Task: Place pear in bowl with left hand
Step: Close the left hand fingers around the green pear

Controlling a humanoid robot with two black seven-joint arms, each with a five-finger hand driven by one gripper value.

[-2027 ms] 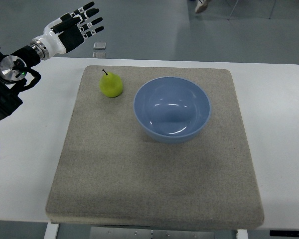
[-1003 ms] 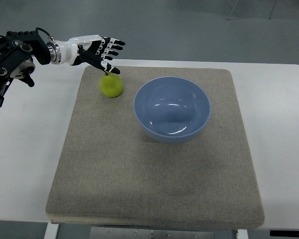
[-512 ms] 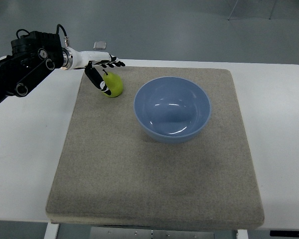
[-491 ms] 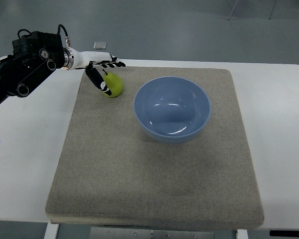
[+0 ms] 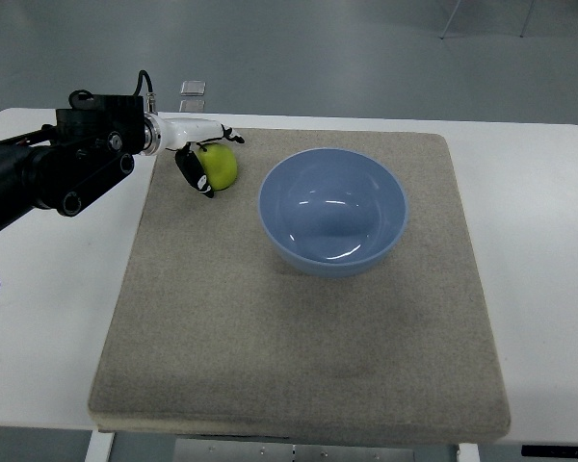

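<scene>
Here we see the left hand [image 5: 204, 154] reaching in from the picture's left edge, its dark arm [image 5: 48, 168] stretched across the white worktop [image 5: 48, 318] toward the far left corner of the grey mat [image 5: 299, 356]. The pear [image 5: 219, 165] sits on that corner of the mat, green and upright as far as we can tell, just to the left of the blue bowl [image 5: 333, 212] but not touching it. The hand is at the pear: its fingers [image 5: 195, 171] curl around the fruit's left side, with dark fingertips showing over the top and down the near-left flank, so they look wrapped on the pear rather than spread. The pear is not lifted but resting on the mat. The bowl stands near the middle of the mat's far half, and nothing lies inside it. Beyond the worktop's far edge, on the grey floor [image 5: 366, 58], a small pale square object [image 5: 194, 88] is visible; we cannot make out what it is
</scene>
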